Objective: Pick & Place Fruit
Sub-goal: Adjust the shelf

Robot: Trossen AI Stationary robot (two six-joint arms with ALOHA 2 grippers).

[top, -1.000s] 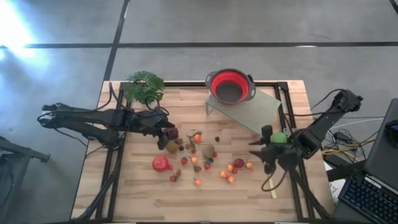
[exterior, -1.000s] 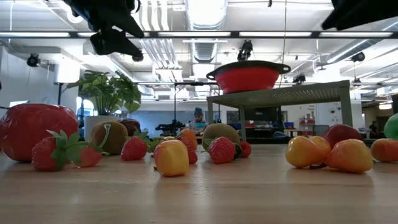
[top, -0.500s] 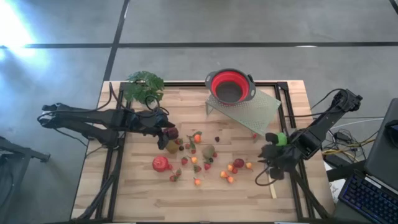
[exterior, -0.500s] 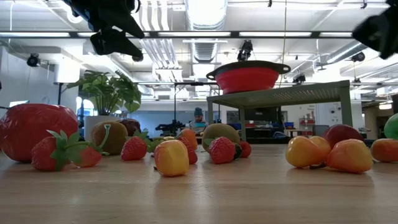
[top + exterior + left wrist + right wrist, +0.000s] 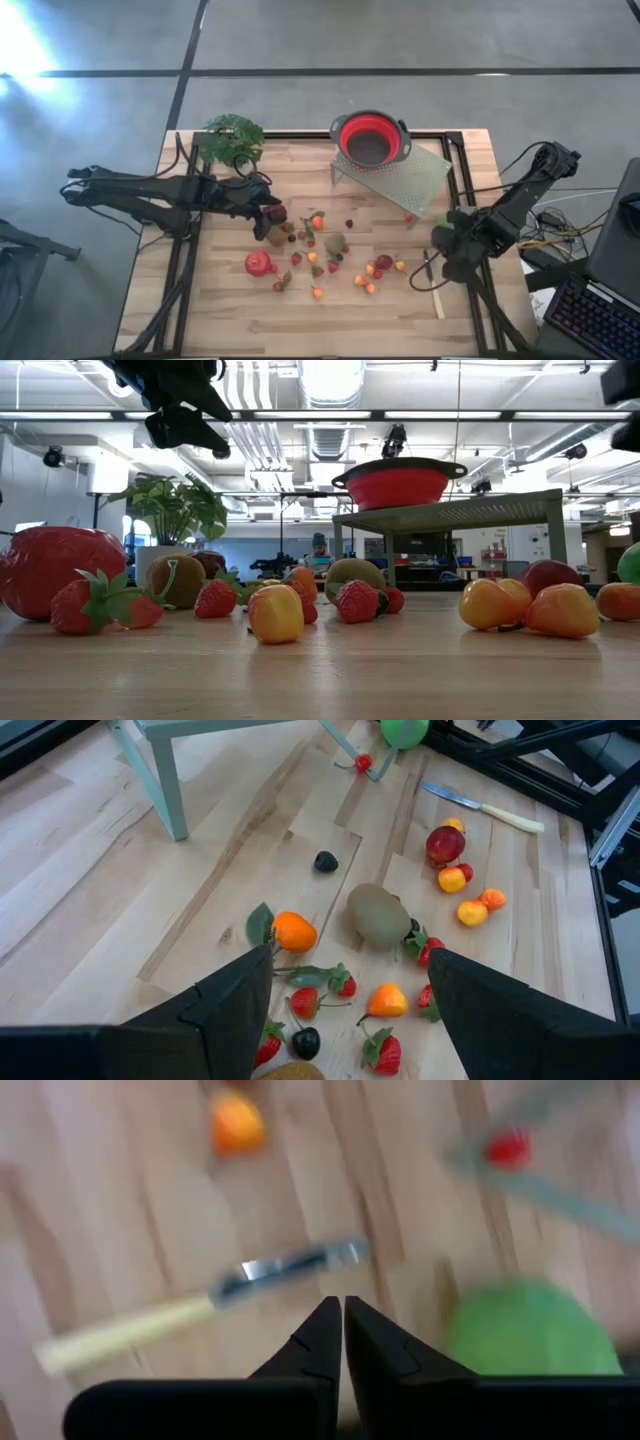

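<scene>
Many small toy fruits [image 5: 318, 255] look light and roly, so we pinch their middles; left gripper [image 5: 350, 982] spread apart, right gripper [image 5: 342, 1305] pressed together, empty.

Table [image 5: 220, 320]: pale wood planks, matt, visible grain, black metal frame at the edges. Fruit [image 5: 275, 613]: smooth glossy plastic, highlights on the big red one at 9 o'clock in the low view; kiwi [image 5: 378, 914] looks duller, slightly fuzzy. Colander [image 5: 371, 139]: red, soft-looking satin rubber or silicone, dark rim. Stand [image 5: 400, 175] under it: pale green perforated metal, matt. Knife [image 5: 482, 808]: shiny metal blade, pale matt handle. Arms: matt black plastic or metal.
</scene>
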